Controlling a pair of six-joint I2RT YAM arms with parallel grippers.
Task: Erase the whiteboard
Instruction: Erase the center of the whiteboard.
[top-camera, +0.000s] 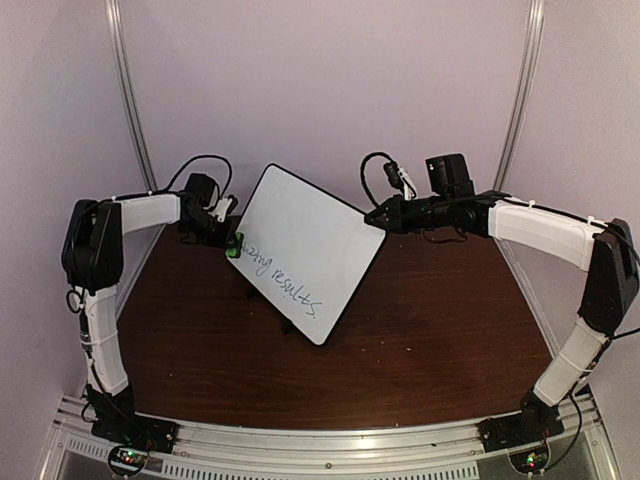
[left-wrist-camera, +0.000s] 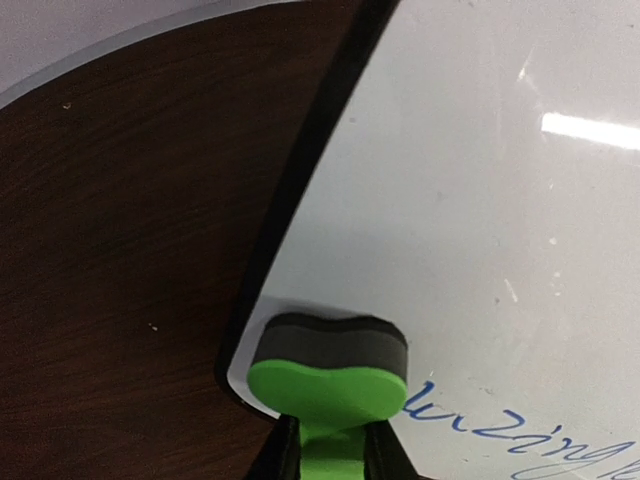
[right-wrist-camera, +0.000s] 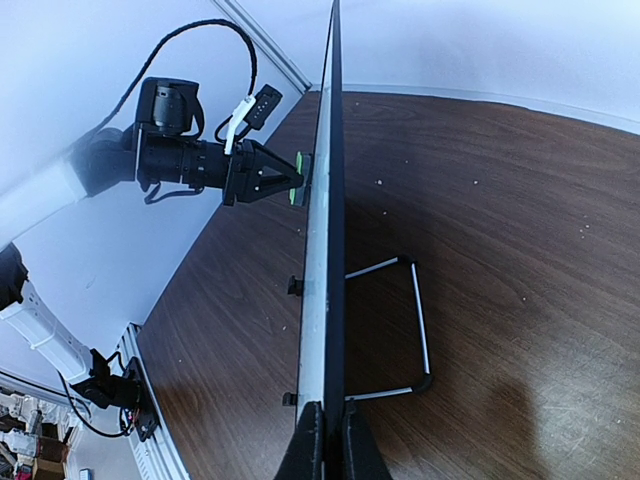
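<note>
Clamped in the left gripper (left-wrist-camera: 335, 455), a green eraser (left-wrist-camera: 328, 385) is held against the whiteboard (left-wrist-camera: 480, 200). The board's edge is pinched by the right gripper (right-wrist-camera: 333, 445).

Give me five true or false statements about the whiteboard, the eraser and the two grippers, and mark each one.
1. The large white rectangular whiteboard with the thin black frame is wiped blank. False: dark handwriting runs along its lower part.
2. The left gripper is shut on the small green eraser with the dark felt pad. True.
3. The eraser's pad rests against the board's face near the start of the handwriting. True.
4. The right gripper hangs open, clear of the board. False: it is shut on the board's edge.
5. The board lies flat on the dark brown wooden table. False: it stands tilted on a thin wire stand.
</note>
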